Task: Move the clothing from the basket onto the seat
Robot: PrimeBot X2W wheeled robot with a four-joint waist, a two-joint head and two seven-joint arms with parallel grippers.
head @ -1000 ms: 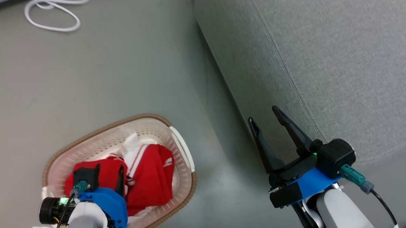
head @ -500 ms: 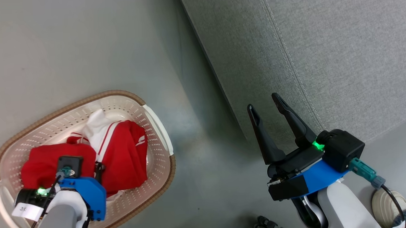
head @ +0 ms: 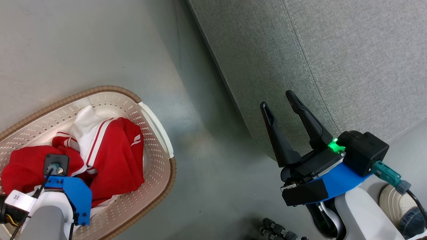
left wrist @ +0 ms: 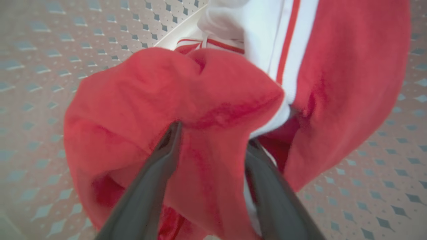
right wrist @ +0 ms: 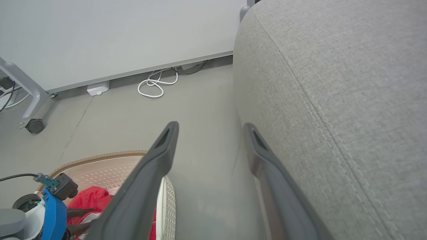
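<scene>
The grey seat lies to the robot's right, and what shows of its cushion is bare (no garment on it), so no part of the task looks finished. The basket stands on the floor to the left, apart from the seat, with the red-and-white clothing heaped inside. The left gripper is down in that heap, fingers spread astride a ridge of red cloth, not clamped. The right gripper hovers wide open and empty by the seat's edge. Grab, lift and carry remain.

Bright even light; soft shadow beside seat; left wrist view blurred.
</scene>
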